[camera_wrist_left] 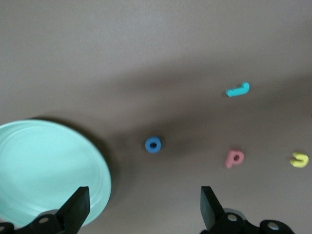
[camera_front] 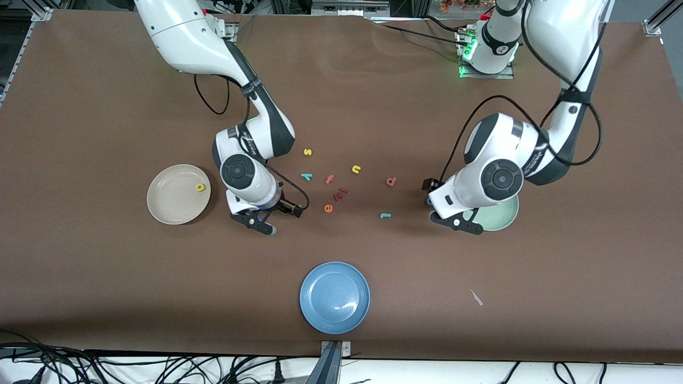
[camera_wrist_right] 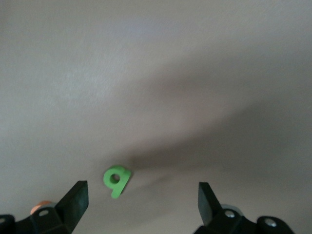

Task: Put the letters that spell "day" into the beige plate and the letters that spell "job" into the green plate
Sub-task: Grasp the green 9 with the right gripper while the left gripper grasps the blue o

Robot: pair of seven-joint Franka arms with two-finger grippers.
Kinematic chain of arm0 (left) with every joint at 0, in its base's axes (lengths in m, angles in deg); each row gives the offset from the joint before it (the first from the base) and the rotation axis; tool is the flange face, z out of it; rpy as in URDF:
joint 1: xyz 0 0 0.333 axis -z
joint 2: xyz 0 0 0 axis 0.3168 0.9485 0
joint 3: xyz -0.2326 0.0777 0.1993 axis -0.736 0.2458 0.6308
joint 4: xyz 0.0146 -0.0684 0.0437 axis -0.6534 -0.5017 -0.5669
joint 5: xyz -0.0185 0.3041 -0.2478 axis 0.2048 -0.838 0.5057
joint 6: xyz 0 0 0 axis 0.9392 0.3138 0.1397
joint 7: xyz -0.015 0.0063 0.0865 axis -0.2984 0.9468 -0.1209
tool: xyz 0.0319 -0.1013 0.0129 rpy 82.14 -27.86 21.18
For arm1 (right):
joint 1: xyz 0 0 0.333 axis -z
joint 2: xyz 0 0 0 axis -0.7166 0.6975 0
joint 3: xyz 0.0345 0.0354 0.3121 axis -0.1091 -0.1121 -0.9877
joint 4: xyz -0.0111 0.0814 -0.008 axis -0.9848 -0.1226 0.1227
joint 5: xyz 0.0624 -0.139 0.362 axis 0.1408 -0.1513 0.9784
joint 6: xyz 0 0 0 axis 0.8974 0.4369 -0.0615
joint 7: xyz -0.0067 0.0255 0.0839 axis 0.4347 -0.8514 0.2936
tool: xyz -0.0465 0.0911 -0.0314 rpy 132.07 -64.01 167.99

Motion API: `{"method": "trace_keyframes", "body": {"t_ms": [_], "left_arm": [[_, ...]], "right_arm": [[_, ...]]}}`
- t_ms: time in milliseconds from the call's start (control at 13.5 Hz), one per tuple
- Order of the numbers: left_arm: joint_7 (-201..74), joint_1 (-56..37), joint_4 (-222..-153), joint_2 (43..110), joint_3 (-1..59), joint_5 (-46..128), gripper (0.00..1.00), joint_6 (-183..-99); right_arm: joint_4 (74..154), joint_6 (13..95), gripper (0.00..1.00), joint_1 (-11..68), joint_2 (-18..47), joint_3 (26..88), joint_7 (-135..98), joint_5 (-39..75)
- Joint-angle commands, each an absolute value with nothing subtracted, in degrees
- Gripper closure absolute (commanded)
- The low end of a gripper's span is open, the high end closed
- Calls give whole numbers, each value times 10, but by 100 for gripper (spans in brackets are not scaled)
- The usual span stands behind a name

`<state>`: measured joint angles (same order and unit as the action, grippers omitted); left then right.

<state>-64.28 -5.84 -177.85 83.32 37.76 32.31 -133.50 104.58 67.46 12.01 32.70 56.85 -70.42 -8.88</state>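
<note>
We see the left gripper point(camera_wrist_left: 141, 214) spread wide and empty over the blue "o" point(camera_wrist_left: 153, 145) beside the green plate point(camera_wrist_left: 44, 165), the right gripper point(camera_wrist_right: 141, 209) equally wide over the green "b" point(camera_wrist_right: 116, 179), a yellow letter point(camera_front: 200, 187) in the beige plate point(camera_front: 171, 205), teal "j" point(camera_front: 385, 215) on the table

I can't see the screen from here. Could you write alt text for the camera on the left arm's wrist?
The left hand, open and empty, hangs over the brown table above a small blue ring "o". The pale green plate lies beside the ring, with nothing visible on it. A teal hooked "j", a salmon-pink letter and a yellow letter lie scattered nearby.
</note>
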Motion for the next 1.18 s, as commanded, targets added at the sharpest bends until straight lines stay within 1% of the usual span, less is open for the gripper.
{"method": "trace_keyframes", "body": {"t_ms": [0,74,148,222,517,739,1109], "left_arm": [[-653,-62,-1812,842,380,320,8,-1393],[-653,-63,-1827,841,380,321,18,-1409],[-652,-62,-1835,842,380,321,19,-1417],[-650,-57,-1854,842,380,321,26,-1439],[-646,-52,-1940,839,380,320,29,-1558],[-641,-37,-1945,842,382,319,30,-1565],[-609,-36,-1962,843,381,246,33,-1583]], "right_arm": [[994,638,0,111,352,570,-715,-91],[990,639,0,108,358,570,-716,-91],[981,639,0,107,365,570,-717,-91],[976,640,0,107,370,570,-717,-91],[966,642,1,104,384,571,-717,-95],[965,644,1,99,390,571,-717,-100],[965,644,9,90,401,572,-717,-101]]}}
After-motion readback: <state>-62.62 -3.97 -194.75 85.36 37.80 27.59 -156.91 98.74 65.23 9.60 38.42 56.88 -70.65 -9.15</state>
